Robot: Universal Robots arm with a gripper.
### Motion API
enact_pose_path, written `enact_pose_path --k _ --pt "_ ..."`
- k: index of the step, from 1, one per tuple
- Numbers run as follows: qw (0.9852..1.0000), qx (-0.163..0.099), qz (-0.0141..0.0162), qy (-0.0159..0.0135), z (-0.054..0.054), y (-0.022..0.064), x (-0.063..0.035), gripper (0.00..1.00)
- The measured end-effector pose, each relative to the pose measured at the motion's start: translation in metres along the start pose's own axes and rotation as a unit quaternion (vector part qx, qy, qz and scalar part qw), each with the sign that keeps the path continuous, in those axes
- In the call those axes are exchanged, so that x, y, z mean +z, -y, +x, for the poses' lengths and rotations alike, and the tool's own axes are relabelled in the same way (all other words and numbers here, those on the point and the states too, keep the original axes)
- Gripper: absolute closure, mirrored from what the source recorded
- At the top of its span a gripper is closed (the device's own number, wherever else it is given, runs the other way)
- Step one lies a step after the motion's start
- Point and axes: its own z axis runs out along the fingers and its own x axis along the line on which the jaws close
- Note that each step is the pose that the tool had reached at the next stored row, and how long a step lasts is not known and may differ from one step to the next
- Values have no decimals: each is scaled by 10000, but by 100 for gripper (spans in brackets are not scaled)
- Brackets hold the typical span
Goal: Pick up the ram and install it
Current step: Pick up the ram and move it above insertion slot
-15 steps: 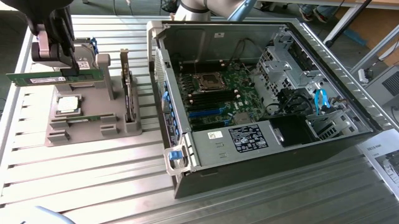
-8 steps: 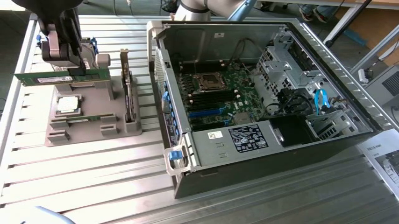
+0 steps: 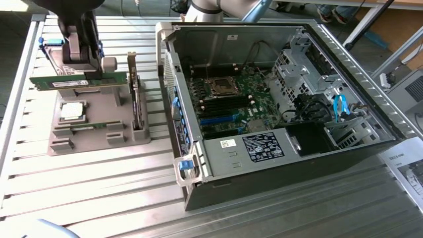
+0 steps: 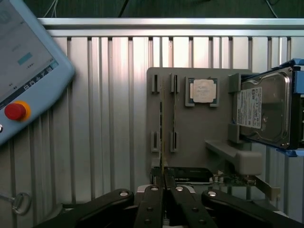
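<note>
My gripper (image 3: 88, 75) hangs over the grey parts fixture (image 3: 99, 141) at the exterior view's left. It is shut on the ram (image 3: 61, 82), a slim green stick with a white label, held level above the fixture. In the wrist view the ram (image 4: 161, 118) appears edge-on as a thin line running into the closed fingertips of the gripper (image 4: 164, 183). A second stick like it (image 4: 174, 118) lies beside it in the fixture's slots. The open computer case (image 3: 330, 44) lies at the exterior view's right, with its motherboard (image 3: 241, 106) and dark memory slots (image 3: 203, 99) exposed.
The fixture also carries a square silver processor (image 4: 204, 90), a hard drive (image 4: 263, 111) in blue rails and an upright expansion card (image 3: 135, 99). A teach pendant (image 4: 23, 71) with a red stop button lies on the slatted metal table (image 3: 99, 188). Cables and drive cages fill the case's far side.
</note>
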Motion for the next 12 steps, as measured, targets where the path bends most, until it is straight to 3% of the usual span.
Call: enact_pose_path --k 12 --pt "10000 0 0 0 -2 199 -4 88"
